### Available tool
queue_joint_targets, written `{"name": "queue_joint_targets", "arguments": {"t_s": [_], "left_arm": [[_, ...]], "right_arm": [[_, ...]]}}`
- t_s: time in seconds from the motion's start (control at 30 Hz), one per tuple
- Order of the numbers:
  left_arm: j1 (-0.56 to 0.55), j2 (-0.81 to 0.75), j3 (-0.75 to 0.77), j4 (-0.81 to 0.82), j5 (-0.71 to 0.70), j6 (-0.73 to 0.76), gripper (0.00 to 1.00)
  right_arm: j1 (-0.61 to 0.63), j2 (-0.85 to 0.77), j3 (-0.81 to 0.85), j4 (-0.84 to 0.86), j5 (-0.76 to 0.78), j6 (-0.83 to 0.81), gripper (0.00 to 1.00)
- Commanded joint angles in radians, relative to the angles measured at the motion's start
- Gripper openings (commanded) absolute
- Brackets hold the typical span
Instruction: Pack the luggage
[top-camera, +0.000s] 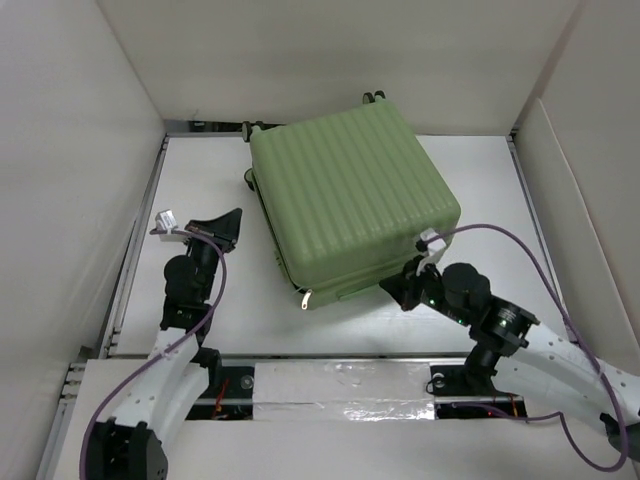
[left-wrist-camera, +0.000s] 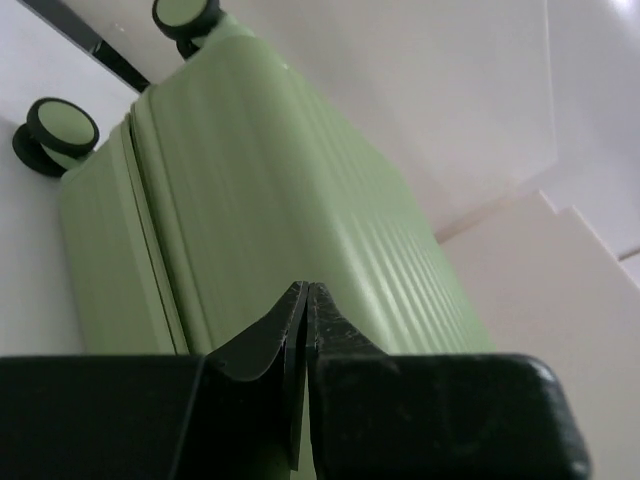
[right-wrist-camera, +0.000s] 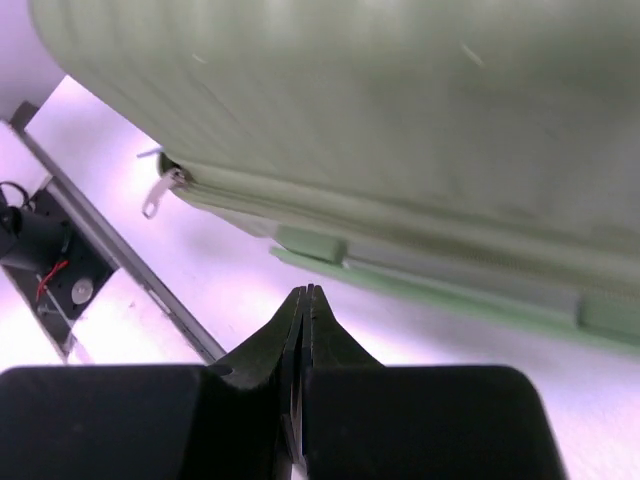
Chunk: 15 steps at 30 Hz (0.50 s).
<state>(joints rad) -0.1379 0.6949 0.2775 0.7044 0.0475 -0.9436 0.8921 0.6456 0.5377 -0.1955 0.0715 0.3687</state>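
Note:
The luggage (top-camera: 350, 200) is a light green ribbed hard-shell suitcase lying flat and closed in the middle of the table, its wheels toward the back wall. Its side and two black-and-green wheels (left-wrist-camera: 62, 130) show in the left wrist view (left-wrist-camera: 270, 200). Its zipper seam, side handle and a metal zipper pull (right-wrist-camera: 160, 195) show in the right wrist view (right-wrist-camera: 400, 120). My left gripper (top-camera: 232, 222) is shut and empty, just left of the case. My right gripper (top-camera: 393, 288) is shut and empty, at the case's near edge below the handle.
White walls enclose the table on the left, back and right. A metal rail (top-camera: 330, 358) runs along the near edge by the arm bases. A zipper pull (top-camera: 303, 297) hangs at the case's near left corner.

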Motion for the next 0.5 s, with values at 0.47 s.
{"name": "queue_joint_targets", "arguments": {"t_s": [0.47], "left_arm": [[-0.054,-0.003,-0.118,-0.232,0.055,0.224,0.0]], "right_arm": [[-0.625,0.08,0.281,-0.09,0.28,-0.057,0.26]]}}
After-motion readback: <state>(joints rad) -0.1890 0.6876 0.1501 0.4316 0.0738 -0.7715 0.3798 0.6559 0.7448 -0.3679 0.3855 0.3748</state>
